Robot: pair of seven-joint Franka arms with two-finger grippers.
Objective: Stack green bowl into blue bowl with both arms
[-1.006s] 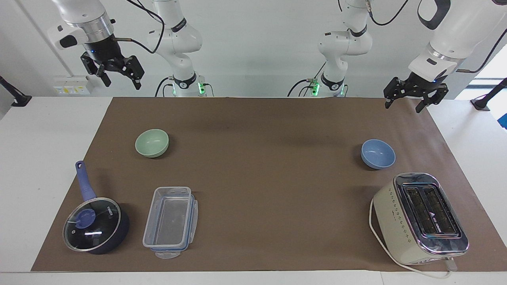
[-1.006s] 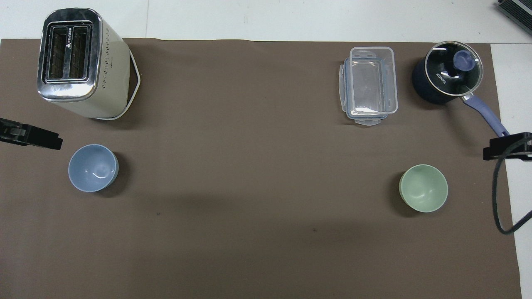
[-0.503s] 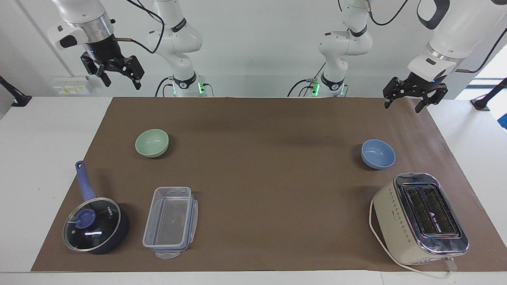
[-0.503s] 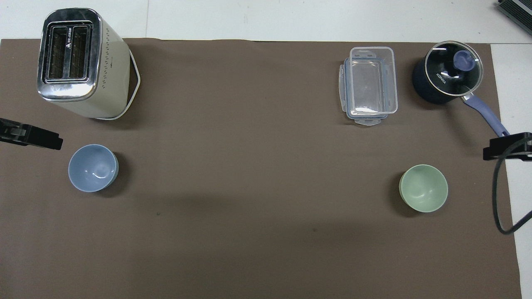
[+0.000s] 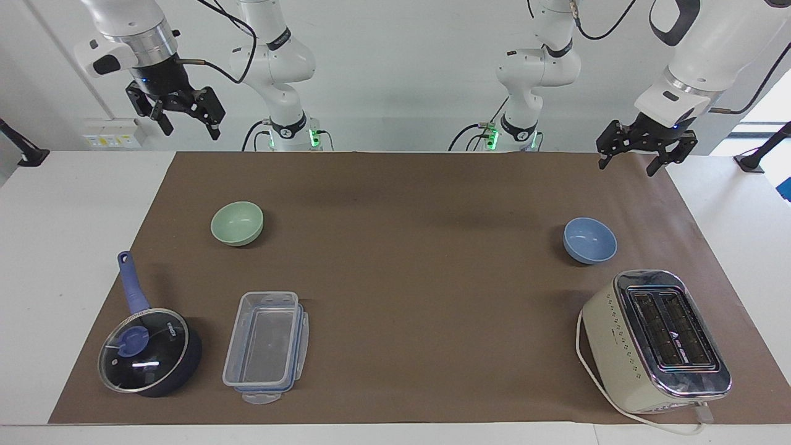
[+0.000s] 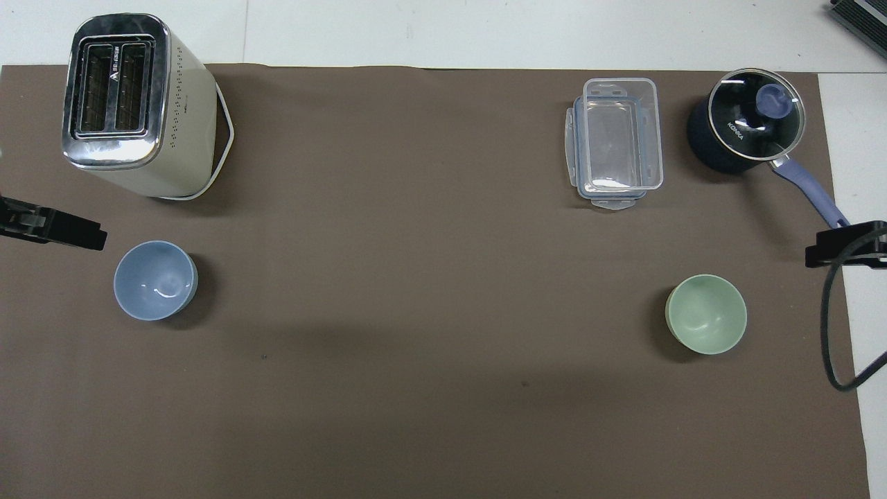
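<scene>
White-walled lab, white bench [image 5: 74,247] under a brown mat [image 5: 408,278].

Item 1: right end effector [image 5: 185,117]. Raised above the mat's corner at the right arm's end, fingers spread, holding nothing.

Item 2: left end effector [image 5: 638,154]. Raised above the mat's corner at the left arm's end, fingers spread, holding nothing.

Item 3: green bowl [image 5: 237,223]. Upright on the mat, below the right end effector and a little toward mid-bench from it, well apart from its fingers.

Item 4: blue bowl [image 5: 589,240]. Upright on the mat, below the left end effector, well apart from it. Sits at the other end of the mat from the green bowl.

Item 5: toaster [image 5: 655,340]. Just beside the blue bowl, farther from the robots than it; cord [image 5: 618,405] looped at its base.

Item 6: clear box [image 5: 266,346] and lidded saucepan [image 5: 151,349]. Farther from the robots than the green bowl; saucepan handle [image 5: 131,281] points toward the robots' side.

Status: nothing grasped, stacking not begun by the look of it.

Hazards, judged:
- Smooth rounded rims; a shallow pinch on one wall may let a bowl slip or tip.
- Left end effector descending on the blue bowl may strike the toaster close by.
- Right end effector may clip the saucepan handle on approach.
- Bowls match in size, so an off-centre drop may leave the green one perched on the rim.
- Both arms meeting mid-bench risk collision.
</scene>
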